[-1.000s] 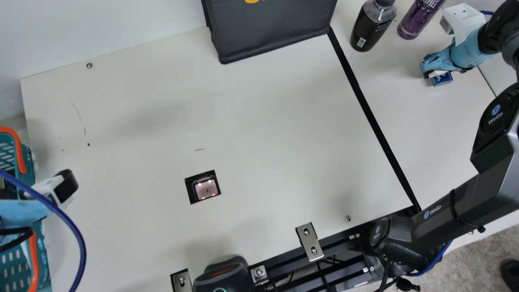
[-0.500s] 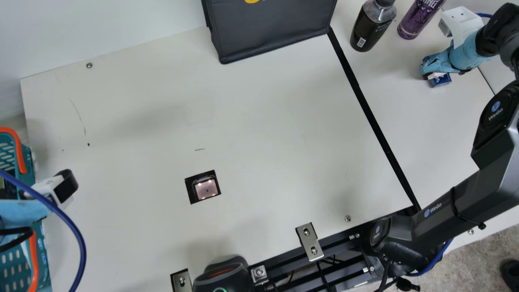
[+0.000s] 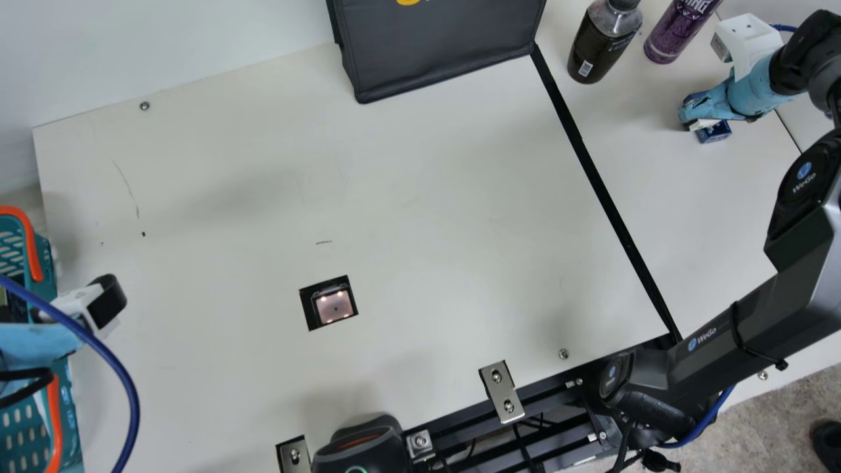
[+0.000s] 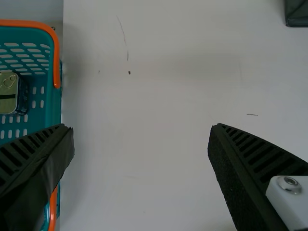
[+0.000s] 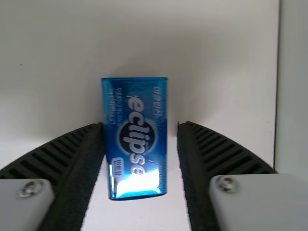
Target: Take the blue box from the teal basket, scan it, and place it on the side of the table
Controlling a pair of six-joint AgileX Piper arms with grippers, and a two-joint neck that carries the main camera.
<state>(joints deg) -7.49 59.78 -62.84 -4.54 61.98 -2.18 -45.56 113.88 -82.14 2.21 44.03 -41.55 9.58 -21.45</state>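
Note:
In the main view, the blue box (image 3: 715, 132) is on the table's right side, under my right gripper (image 3: 700, 123). The right wrist view shows the blue box (image 5: 135, 137) with its printed face up, between the fingers of my right gripper (image 5: 140, 127). These stand open, with a gap between the box and one finger; the other is close against its edge. My left gripper (image 3: 39, 345) is over the teal basket (image 3: 46, 263) at the main view's left edge. In the left wrist view, my left gripper (image 4: 140, 126) is open and empty, beside the teal basket (image 4: 41, 108).
A scanner window (image 3: 334, 305) is set into the table. A black bag (image 3: 440, 49), a dark bottle (image 3: 598, 49) and a purple bottle (image 3: 677, 33) stand at the back. A metal tin (image 4: 9, 94) lies in the basket. A black device (image 3: 361, 447) sits at the front edge.
In the main view my right wrist has shifted slightly left and downward, and the blue box has moved very slightly too. My left arm has kept still.

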